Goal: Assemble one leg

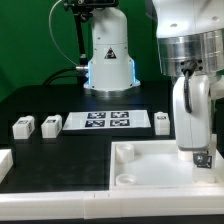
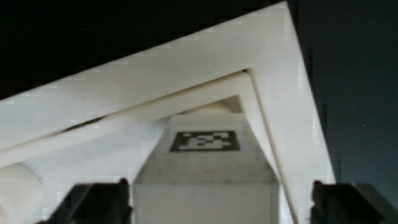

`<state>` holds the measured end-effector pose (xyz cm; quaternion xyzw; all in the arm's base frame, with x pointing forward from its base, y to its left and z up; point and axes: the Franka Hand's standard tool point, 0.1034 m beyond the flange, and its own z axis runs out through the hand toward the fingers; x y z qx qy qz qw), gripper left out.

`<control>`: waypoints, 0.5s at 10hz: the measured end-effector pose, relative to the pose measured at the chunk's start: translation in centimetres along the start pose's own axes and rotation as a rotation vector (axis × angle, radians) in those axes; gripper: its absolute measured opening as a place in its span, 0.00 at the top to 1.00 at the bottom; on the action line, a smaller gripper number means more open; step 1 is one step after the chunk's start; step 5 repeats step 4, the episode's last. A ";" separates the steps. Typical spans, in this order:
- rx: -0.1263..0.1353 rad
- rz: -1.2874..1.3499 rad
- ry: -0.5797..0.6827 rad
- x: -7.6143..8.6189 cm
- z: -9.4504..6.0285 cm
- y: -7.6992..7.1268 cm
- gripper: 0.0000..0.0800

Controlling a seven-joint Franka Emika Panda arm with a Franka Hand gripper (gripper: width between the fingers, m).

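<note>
Pincer: the gripper [image 1: 200, 157] hangs low over the near corner of the tray on the exterior view's right; in the wrist view its two dark fingertips [image 2: 98, 203] stand spread wide with a white leg standing between them.
Straight below the pincer: the white tray-like piece [image 1: 150, 170], its raised rim running to a corner and a square marker tag [image 2: 206, 140] on the leg between the open fingers.
Corner sockets: the two round sockets [image 1: 125, 153] I can see, away from the pincer toward the exterior view's left, look empty; a leg stands in the corner at the pincer.
Just behind the pincer: one leg [image 1: 161, 120] lies on the black table [image 1: 60, 150], in full view beside the arm.
Further off: the marker board [image 1: 107, 121], then two more legs [image 1: 52, 125] and [image 1: 22, 127], well apart from the pincer.
Progress: by my reading, late; a leg already stands in the tray's corner, so picking and carrying are done.
</note>
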<state>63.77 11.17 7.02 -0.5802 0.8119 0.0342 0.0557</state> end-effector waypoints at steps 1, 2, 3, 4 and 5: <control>0.000 0.000 0.000 0.0 0.0 0.0 0.23; 0.000 -0.004 -0.001 -0.2 0.0 0.1 0.20; 0.001 -0.014 -0.007 -1.1 -0.4 0.6 0.20; 0.001 -0.029 -0.013 -2.1 -1.0 1.3 0.19; 0.001 -0.029 -0.013 -2.1 -1.0 1.3 0.19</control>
